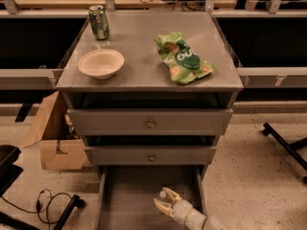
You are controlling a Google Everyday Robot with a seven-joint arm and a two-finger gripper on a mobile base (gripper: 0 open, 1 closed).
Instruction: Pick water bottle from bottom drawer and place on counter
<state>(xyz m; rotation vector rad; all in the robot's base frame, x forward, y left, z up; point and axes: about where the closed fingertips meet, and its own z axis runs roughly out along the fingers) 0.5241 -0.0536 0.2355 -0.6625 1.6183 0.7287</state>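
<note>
- The gripper (161,196) sits low inside the open bottom drawer (128,195), on its right side.
- Its fingers are spread, with the water bottle (163,193) between them; only the white cap shows.
- On the grey table (144,42) above stand a soda can (99,22), a bowl (101,63) and a green snack bag (183,57).
</note>
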